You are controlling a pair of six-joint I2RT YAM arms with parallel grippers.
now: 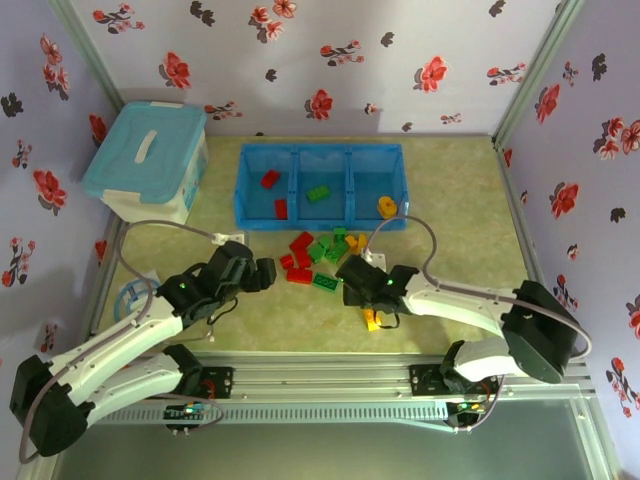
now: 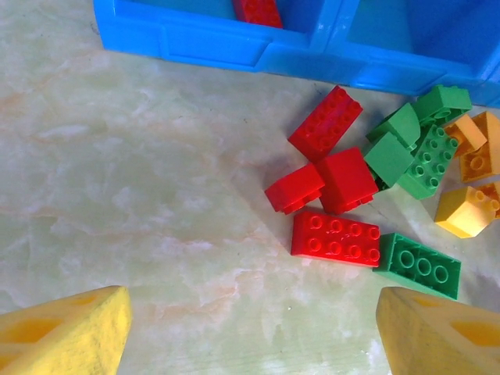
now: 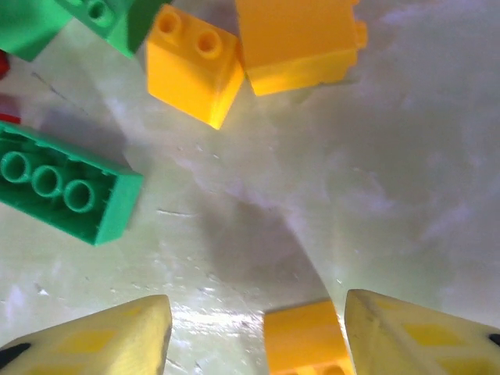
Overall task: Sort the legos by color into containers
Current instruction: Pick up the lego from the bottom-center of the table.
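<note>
**Sorting, part done.** The blue tray [image 1: 243,200] lies at the far side of the surface [image 1: 450,220]. Its left compartment holds two red bricks [image 1: 270,179], the middle one a green brick [image 1: 318,193], and the right one an orange brick [image 1: 386,206]. The unsorted pile [image 1: 318,255] lies just in front of the tray, between the two arms. The left pincer [image 2: 250,344] stands wide and empty, facing the red cluster [image 2: 334,238]. The right pincer [image 3: 258,308] stands apart around a loose orange brick [image 3: 305,340], which sits close against one finger [image 3: 422,336] and clear of the other, so no grip is made yet. Likely risks are as follows. An off-centre closure may twist the loose brick or squeeze it out sideways. A weak hold may drop it short of the right compartment. Both arms work one small pile and may crowd each other. A descending left finger may also nudge the flat green brick [image 2: 418,266] beside the red cluster.
</note>
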